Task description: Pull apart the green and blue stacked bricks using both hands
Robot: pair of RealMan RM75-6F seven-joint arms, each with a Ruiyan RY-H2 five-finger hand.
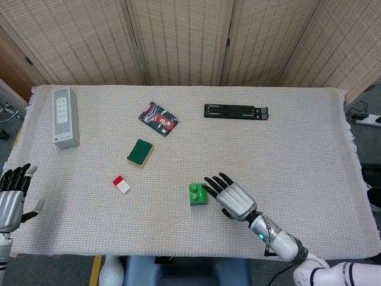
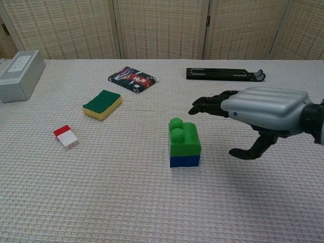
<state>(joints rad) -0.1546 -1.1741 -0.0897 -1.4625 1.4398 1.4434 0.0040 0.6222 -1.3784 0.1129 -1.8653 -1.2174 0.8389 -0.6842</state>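
**Reaching toward the stacked bricks, nothing held**

Covering the whole work surface is the table [image 1: 309, 131], draped in a pale woven cloth, with folding wicker screens [image 1: 178, 42] standing behind it.

The right hand [image 1: 233, 199] hovers just beside the bricks on their right, fingers spread and pointing toward them — it holds nothing, and the chest view shows a gap between its fingertips [image 2: 198, 106] and the stack. The thumb hangs down apart from the other fingers. The left hand [image 1: 11, 199] sits at the table's near left edge, well apart from everything, fingers extended and loosely spread, also holding nothing; only the head view shows it.

Along the far side lies a long black stand [image 1: 236, 111], flat on the cloth. At the far left corner stands a grey box [image 1: 65, 117] with a keypad-like face. A dark printed packet [image 1: 159, 118] lies tilted near the far middle, and a green-and-yellow sponge [image 1: 140, 152] rests nearer, to its left.

The green brick [image 2: 183, 137] sits stacked on the blue brick [image 2: 185, 161] near the table's middle front — the two joined, studs upward. A small red-and-white block [image 1: 121, 184] lies to their left, apart.
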